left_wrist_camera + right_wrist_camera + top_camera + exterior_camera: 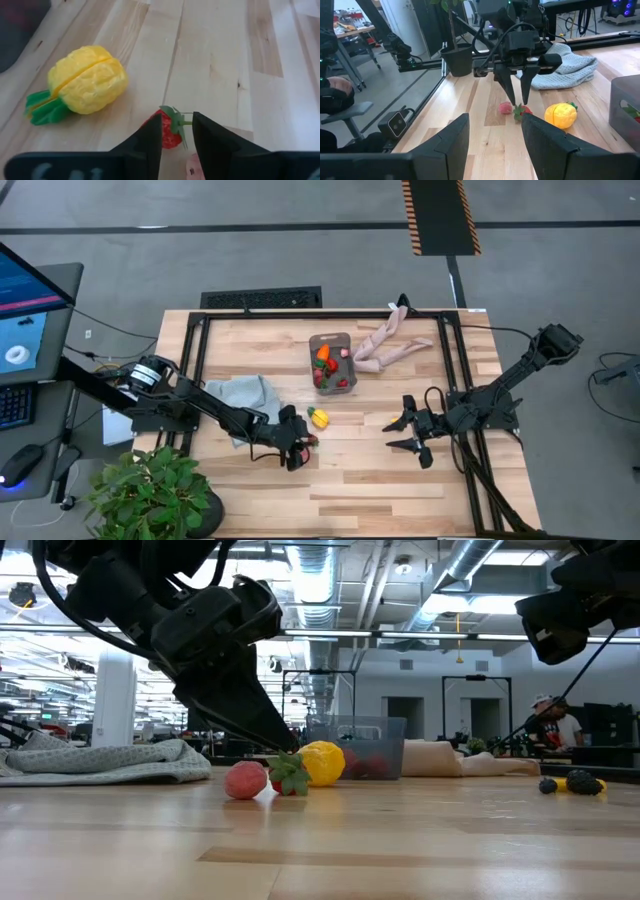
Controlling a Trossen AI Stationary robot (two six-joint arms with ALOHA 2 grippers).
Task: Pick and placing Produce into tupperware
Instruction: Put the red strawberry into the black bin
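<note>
Behind the left tool, a strawberry sits half hidden

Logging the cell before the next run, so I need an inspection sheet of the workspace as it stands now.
Surface: wooden table, dark frame rails at the edges.
Job's things: tupperware holding red and orange produce; yellow pineapple, strawberry and a pink piece loose on the wood; dark berries farther off.
Clutter: grey-blue cloth; beige limb-shaped object.
Grippers: left hand down over the strawberry, fingers either side, not closed; right hand open, empty, above the table.
Cables: black cables trailing by the right arm.
Surroundings: potted plant, monitor, a person in the background.
</note>
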